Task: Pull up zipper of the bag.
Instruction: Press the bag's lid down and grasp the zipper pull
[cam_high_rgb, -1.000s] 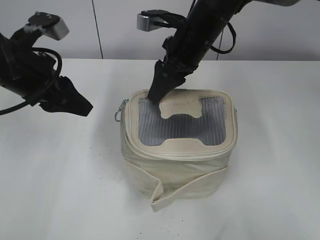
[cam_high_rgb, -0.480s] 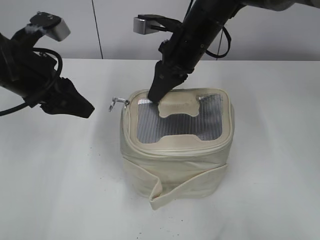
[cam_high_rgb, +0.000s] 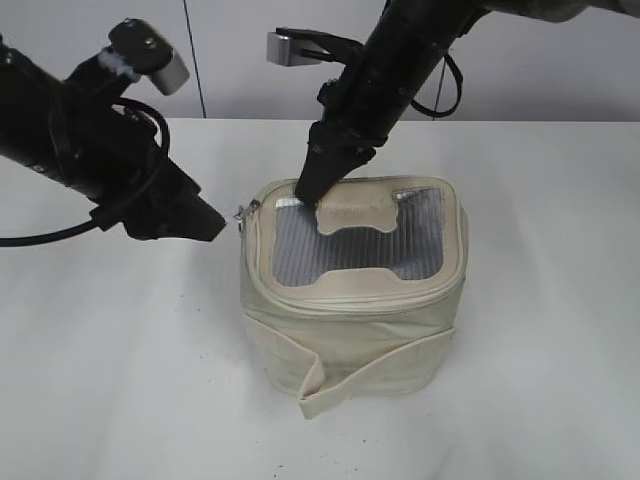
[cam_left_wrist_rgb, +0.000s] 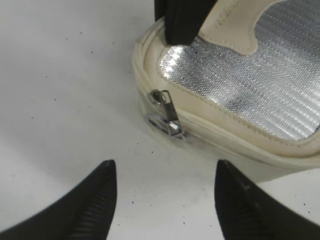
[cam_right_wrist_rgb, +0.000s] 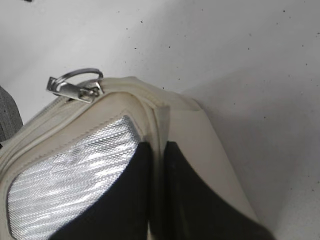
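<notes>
The cream-white bag (cam_high_rgb: 350, 330) stands mid-table, its grey mesh lid (cam_high_rgb: 350, 250) facing up. My right gripper (cam_high_rgb: 310, 192) is shut on the lid rim at the bag's back-left corner, and the right wrist view shows a fold of cream fabric pinched between the fingers (cam_right_wrist_rgb: 157, 145). The zipper's silver pulls, one with a ring, hang at the left corner (cam_high_rgb: 243, 213) (cam_left_wrist_rgb: 165, 112) (cam_right_wrist_rgb: 75, 86). My left gripper (cam_high_rgb: 205, 225) is open and empty just left of that corner, and the pulls lie ahead of its fingertips (cam_left_wrist_rgb: 165, 167).
A loose cream strap (cam_high_rgb: 330, 385) hangs round the bag's lower front. The white table (cam_high_rgb: 120, 380) extends on all sides. A grey wall (cam_high_rgb: 230, 50) runs behind the table.
My left arm has moved right, close to the bag's left corner. The zipper pull that stuck out sideways now hangs by the corner. The right gripper keeps its hold.
</notes>
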